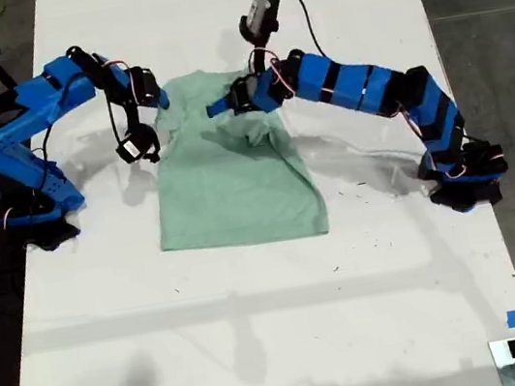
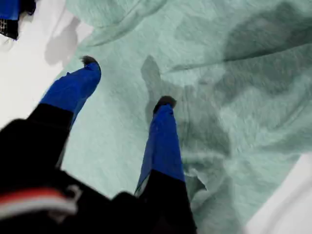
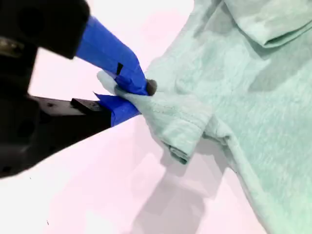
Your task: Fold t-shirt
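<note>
My second tool (image 3: 127, 95) is clamped on a bunched sleeve edge of the t-shirt (image 3: 253, 97), the blue fingers (image 3: 114, 53) pinching a small wad of fabric lifted clear of the white tabletop (image 3: 146, 195); the second wrist view alone shows this pinch and the folded hem hanging below it. My first tool (image 2: 127, 83) stands wide apart over the t-shirt (image 2: 122, 141), its two dark-tipped fingers (image 2: 163, 136) above the cloth with nothing between them; whether the tips touch the fabric cannot be told.

In the exterior view the t-shirt (image 1: 232, 172) lies in the middle of the tabletop (image 1: 260, 330), its long axis running away from the camera, straight hem nearest and neck farthest. The upper part is rumpled, the lower part flat. My second tool (image 1: 158, 99) reaches in from the exterior view's left at the sleeve; my first tool (image 1: 224, 106) comes from the exterior view's right, over the chest near the neck.
</note>
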Tool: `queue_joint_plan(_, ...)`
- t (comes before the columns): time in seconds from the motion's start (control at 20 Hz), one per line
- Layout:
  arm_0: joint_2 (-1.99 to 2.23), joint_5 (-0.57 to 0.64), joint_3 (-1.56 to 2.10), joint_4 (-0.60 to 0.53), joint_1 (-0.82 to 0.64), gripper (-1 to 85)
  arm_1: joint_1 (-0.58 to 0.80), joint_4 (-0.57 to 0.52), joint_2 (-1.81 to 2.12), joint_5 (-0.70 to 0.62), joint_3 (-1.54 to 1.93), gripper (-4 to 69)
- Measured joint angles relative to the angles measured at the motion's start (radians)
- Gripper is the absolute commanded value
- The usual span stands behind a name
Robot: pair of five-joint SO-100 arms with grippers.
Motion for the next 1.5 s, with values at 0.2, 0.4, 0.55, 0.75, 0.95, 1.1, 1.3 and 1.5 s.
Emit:
queue_joint_plan(0.2, 0.0, -0.003, -0.003, 0.0, 0.021, -0.1, 0.101, 0.255, 0.147, -0.086, 0.021, 20.4)
queue_joint_plan(0.4, -0.029, -0.025, -0.107, 0.003, 0.11, -0.1, 0.152, 0.325, 0.377, -0.141, 0.293, 15.8)
queue_joint_plan(0.55, -0.176, -0.023, -0.261, -0.021, 0.187, 8.0, 0.144, 0.324, 0.486, -0.14, 0.509, 16.1)
queue_joint_plan(0.75, -0.505, -0.023, -0.565, -0.009, 0.218, 33.6, 0.091, 0.319, 0.641, -0.103, 0.663, 17.4)
queue_joint_plan(0.95, -0.561, -0.002, -0.755, 0.066, 0.192, 33.5, 0.023, 0.272, 0.828, -0.041, 0.879, 17.8)
queue_joint_plan(1.1, -0.445, 0.012, -0.749, 0.202, 0.169, 33.0, -0.014, 0.221, 0.974, -0.006, 1.075, 19.2)
queue_joint_plan(1.3, 0.009, -0.028, -0.308, 0.212, 0.258, 31.6, -0.117, 0.169, 1.118, 0.06, 1.293, 19.9)
queue_joint_plan(1.5, 0.52, -0.285, 0.281, 0.178, 0.523, 30.2, -0.255, 0.077, 1.164, 0.158, 1.427, 20.7)
